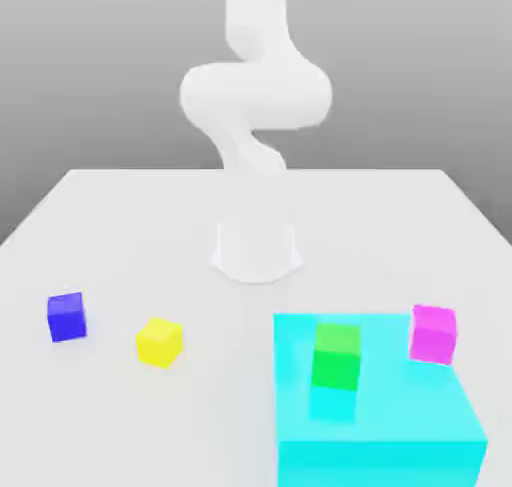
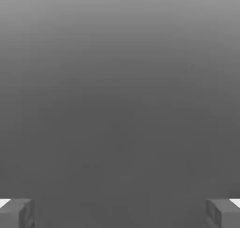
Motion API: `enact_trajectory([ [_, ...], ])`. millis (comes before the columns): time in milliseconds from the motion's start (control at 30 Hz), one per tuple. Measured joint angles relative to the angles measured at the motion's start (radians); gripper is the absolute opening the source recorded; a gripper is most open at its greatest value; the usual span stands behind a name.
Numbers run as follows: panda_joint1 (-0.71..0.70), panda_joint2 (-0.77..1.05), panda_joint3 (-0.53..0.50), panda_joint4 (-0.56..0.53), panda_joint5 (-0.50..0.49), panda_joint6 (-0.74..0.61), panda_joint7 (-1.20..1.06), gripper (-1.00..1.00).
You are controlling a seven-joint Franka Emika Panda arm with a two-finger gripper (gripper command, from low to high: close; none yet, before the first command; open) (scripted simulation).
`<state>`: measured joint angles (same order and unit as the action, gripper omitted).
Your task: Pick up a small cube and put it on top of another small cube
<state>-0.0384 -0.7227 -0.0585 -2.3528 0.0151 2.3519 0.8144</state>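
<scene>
Where the exterior view looks over the bench [image 1: 190, 425], the blue cube [image 1: 67, 317] sits towards its left, on the bench top, with the yellow cube [image 1: 160, 343] near it, on the side of the big cyan block [image 1: 375, 385]. The blue cube rests flat and upright, turned slightly so that two side faces show, one broad, one narrow; being a cube, it has no long axis. It looks solid, plain deep blue, sharp-edged, a little lighter on top. In the hand view, I have my hand [image 2: 120, 214] spread wide, pinching nothing between its fingertips.
</scene>
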Motion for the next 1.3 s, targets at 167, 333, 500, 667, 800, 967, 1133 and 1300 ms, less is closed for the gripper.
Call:
enact_trajectory([
  [167,-0.087,0.185,-0.129,-0.116,0.032,0.118,0.035,0.00],
  [333,-0.182,0.368,-0.241,-0.230,0.060,0.235,0.073,0.00],
  [500,-0.296,0.570,-0.354,-0.351,0.074,0.364,0.126,0.00],
  [667,-0.453,0.736,-0.440,-0.454,0.041,0.482,0.202,0.00],
  [800,-0.471,0.822,-0.383,-0.446,0.140,0.545,0.133,0.00],
  [967,-0.562,0.927,-0.251,-0.422,0.309,0.619,0.008,0.00],
  [1133,-0.675,1.007,-0.113,-0.406,0.411,0.679,-0.068,-1.00],
  [1300,-0.686,1.016,-0.099,-0.404,0.420,0.686,-0.073,-1.00],
])
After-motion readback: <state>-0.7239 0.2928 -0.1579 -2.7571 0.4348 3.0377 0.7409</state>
